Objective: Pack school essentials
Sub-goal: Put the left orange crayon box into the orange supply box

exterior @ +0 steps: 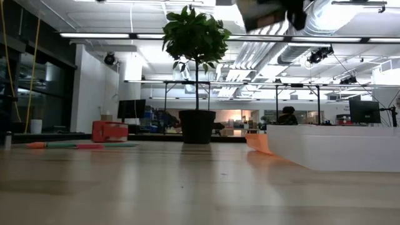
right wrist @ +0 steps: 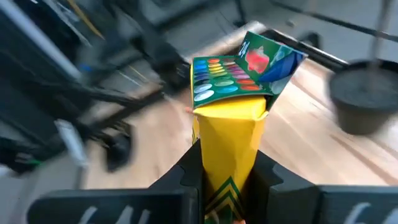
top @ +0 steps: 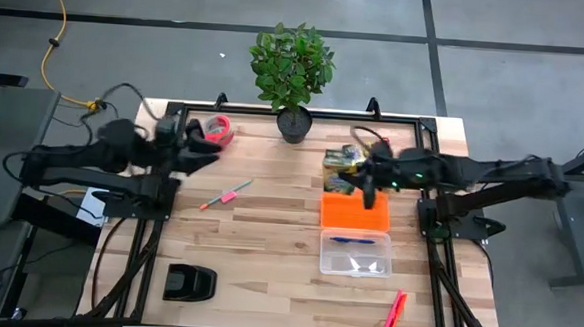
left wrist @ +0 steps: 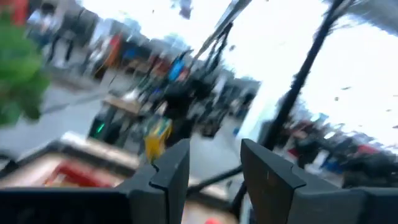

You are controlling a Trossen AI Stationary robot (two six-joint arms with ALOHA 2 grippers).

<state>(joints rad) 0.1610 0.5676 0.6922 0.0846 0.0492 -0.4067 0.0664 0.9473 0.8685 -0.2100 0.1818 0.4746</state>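
Observation:
My right gripper (top: pixel 364 173) (right wrist: pixel 230 171) is shut on a yellow-and-green crayon box (top: pixel 343 163), held in the air above the far edge of the orange tray (top: pixel 354 213). A clear box (top: pixel 355 254) on the tray's near side has a thin blue pen (top: pixel 353 241) lying in it. Pink and red-orange markers (top: pixel 394 311) lie near the table's near right edge. Another marker (top: pixel 225 193) lies left of centre. My left gripper (top: pixel 209 147) (left wrist: pixel 214 163) is open and hovers by the red tape roll (top: pixel 219 131). No second crayon box shows; a pink eraser lies against the marker left of centre. My right gripper pinches the crayon box between its two fingers (right wrist: pixel 186 177) by the lower part of its yellow body (right wrist: pixel 229 155), at the end away from the open green flap (right wrist: pixel 249 65). The fingers come from the table's right. The box is lifted clear and sticks out beyond the fingertips.
A potted plant (top: pixel 295 74) stands at the middle of the far edge, just left of my right gripper. A black object (top: pixel 188 281) sits near the near left corner. Bare wood lies in the middle of the table (top: pixel 268 242).

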